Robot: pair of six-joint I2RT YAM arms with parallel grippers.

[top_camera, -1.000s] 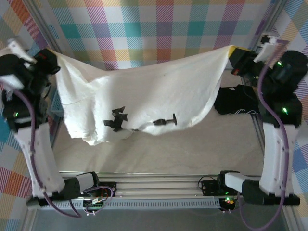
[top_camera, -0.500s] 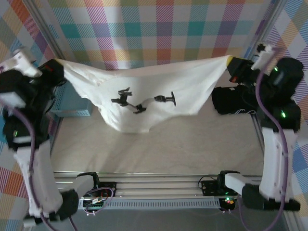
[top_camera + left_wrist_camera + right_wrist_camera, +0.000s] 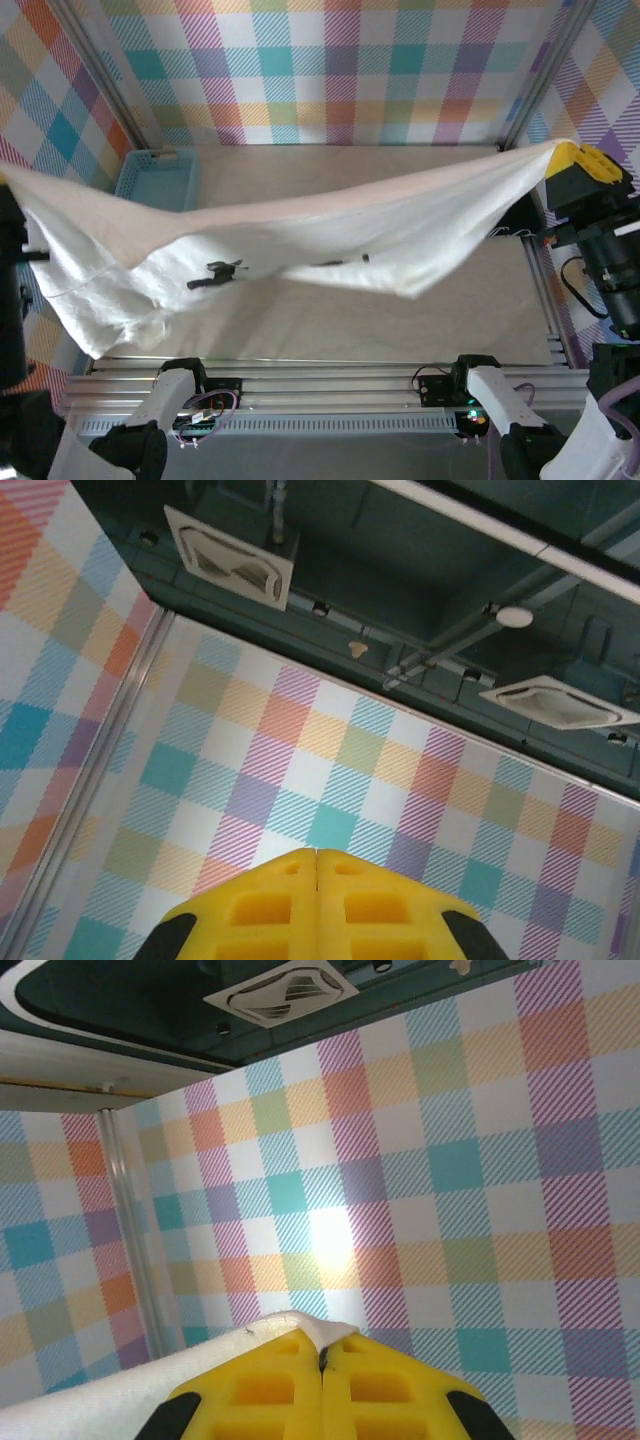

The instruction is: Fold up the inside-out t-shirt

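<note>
Operator: Status, R end effector?

Tech: Jaws fully closed, clamped on one corner of the inside-out t-shirt. R wrist view: white hem pinched in the seam between the yellow fingers. Top view: the unit sits at the far right of frame, upper half.

Operator: L end effector?

Tech: Closed, yellow fingers pressed face to face. L wrist view looks up at the plaid wall and a ceiling fixture. Whether cloth is in that grip: cannot tell.

Operator: Shirt posn?

Tech: Held up above the worktop and stretched across the frame. One end meets the left edge at approx. mid-height; the other is at the R end effector, upper right. Centre section sags. Lower-left flap hangs down close to the alu rail at bottom left; contact w/ the worktop there cannot be told. Small dark print marks show on the cloth, left of centre.

Operator: Other items?

Tech: Blue basket, upper left, its near side covered by the shirt's upper edge. Black garment, right side, mostly hidden behind the shirt, just beside the R unit.
</note>
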